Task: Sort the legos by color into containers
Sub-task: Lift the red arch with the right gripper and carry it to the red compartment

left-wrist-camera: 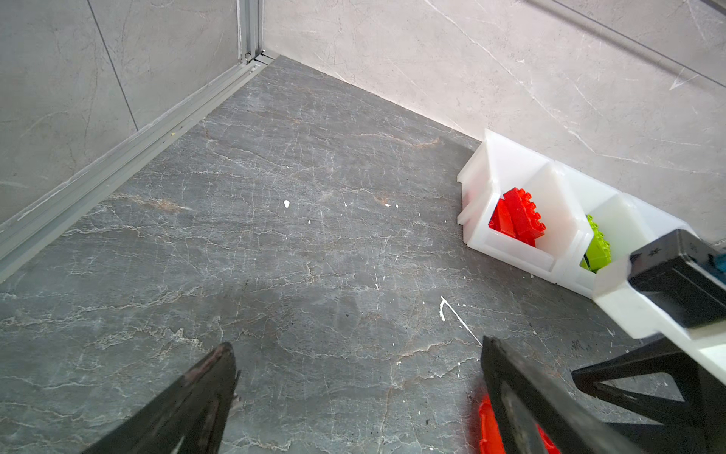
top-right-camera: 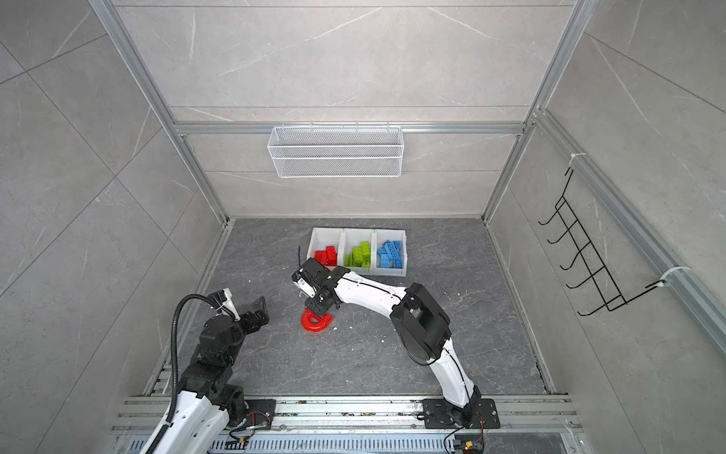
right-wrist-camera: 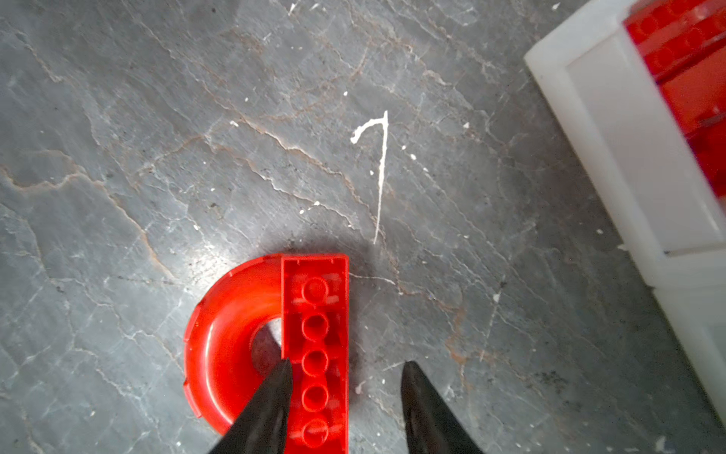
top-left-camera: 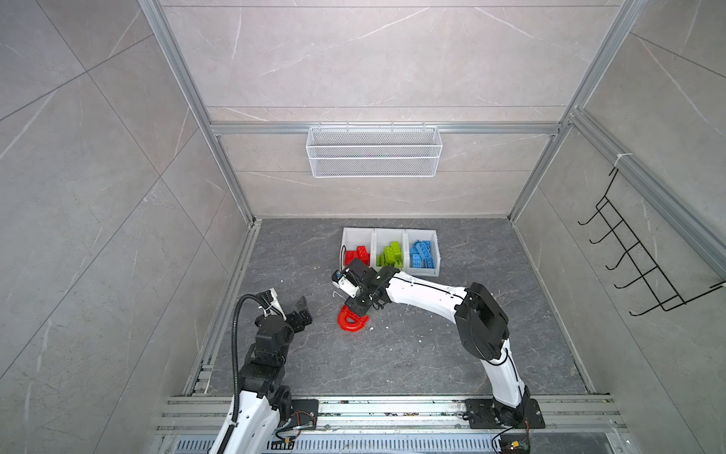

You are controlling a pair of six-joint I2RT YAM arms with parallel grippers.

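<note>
The red arch piece [right-wrist-camera: 310, 334] lay on the floor near the containers [right-wrist-camera: 628, 137] but apart from them, its straight side in line with the reach of the right gripper [right-wrist-camera: 347, 363]. That gripper straddled the straight side, jaws part open, clamping nothing. The left gripper [top-left-camera: 288, 302] stood farther off, wide open and empty.

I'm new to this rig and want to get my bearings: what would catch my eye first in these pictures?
The lone red arch piece lies on the dark floor, with the right gripper over it, open jaws straddling its flat bar. Behind it, three white bins in a row hold red bricks, green bricks and blue bricks, left to right. The left gripper hangs open and empty at the left.
</note>
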